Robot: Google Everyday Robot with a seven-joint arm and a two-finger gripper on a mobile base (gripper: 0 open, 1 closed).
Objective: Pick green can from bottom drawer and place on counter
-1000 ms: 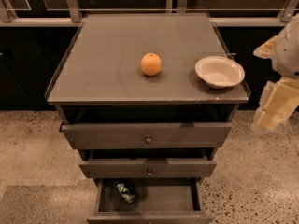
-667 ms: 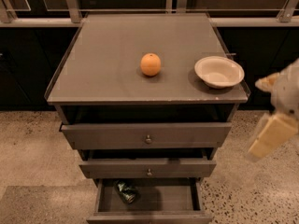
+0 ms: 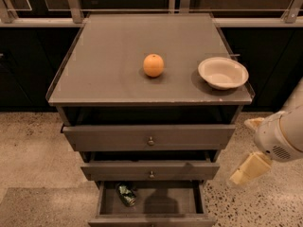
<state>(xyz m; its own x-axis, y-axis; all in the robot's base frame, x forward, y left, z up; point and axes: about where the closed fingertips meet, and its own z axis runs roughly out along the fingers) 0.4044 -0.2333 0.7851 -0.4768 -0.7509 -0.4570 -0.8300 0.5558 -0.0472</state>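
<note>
The green can lies on its side at the left end of the open bottom drawer. The counter is the flat grey top of the cabinet. My gripper hangs to the right of the cabinet, level with the two upper drawers and well to the right of the can. Its two cream fingers are spread apart with nothing between them.
A round orange fruit sits mid-counter and a white bowl stands near the counter's right edge. The two upper drawers are pulled partly out above the bottom one. Speckled floor surrounds the cabinet; a dark wall with rails runs behind.
My gripper has moved down along the cabinet's right side, from counter height to the level of the upper drawers. The can, orange and bowl have not moved.
</note>
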